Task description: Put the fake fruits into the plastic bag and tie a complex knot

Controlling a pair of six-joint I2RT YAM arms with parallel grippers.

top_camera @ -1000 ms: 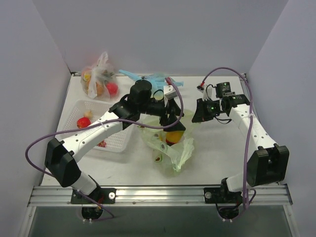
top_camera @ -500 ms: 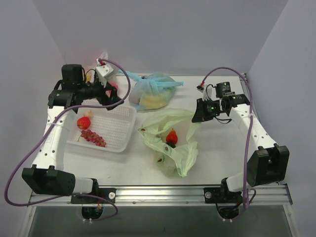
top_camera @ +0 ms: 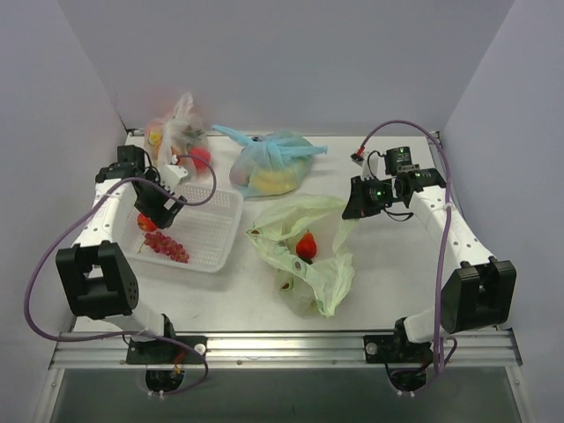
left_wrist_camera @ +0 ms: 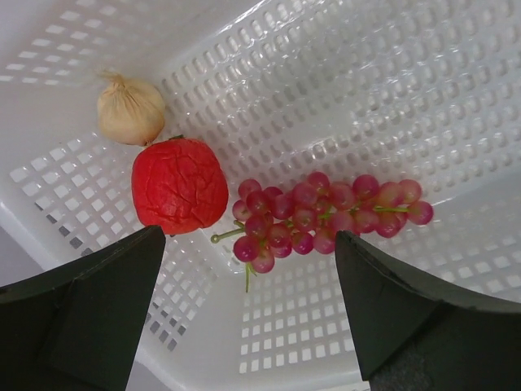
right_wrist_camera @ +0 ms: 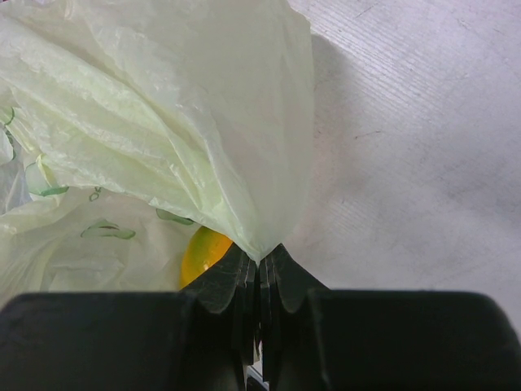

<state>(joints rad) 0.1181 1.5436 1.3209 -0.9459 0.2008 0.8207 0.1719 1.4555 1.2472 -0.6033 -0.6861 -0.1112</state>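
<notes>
i have the left gripper hanging over the white basket at the left of the table, its jaws spread wide and holding nothing. through its wrist camera i see the dark red grape bunch lying on the basket floor below the two fingers, with a wrinkled red piece just beside it and a small beige bulb-shaped piece close behind the red one. the right gripper is closed tight on a pinched fold of the pale green plastic bag, at the bag's right edge. the bag lies crumpled in the middle of the table. from above i can see a red fruit sitting in its folds, and from the right wrist a yellow-orange piece shows under the plastic just beside the fingers. behind the bag sit a knotted light blue bag and, in the far left corner, a clear bag with fruit in it.
</notes>
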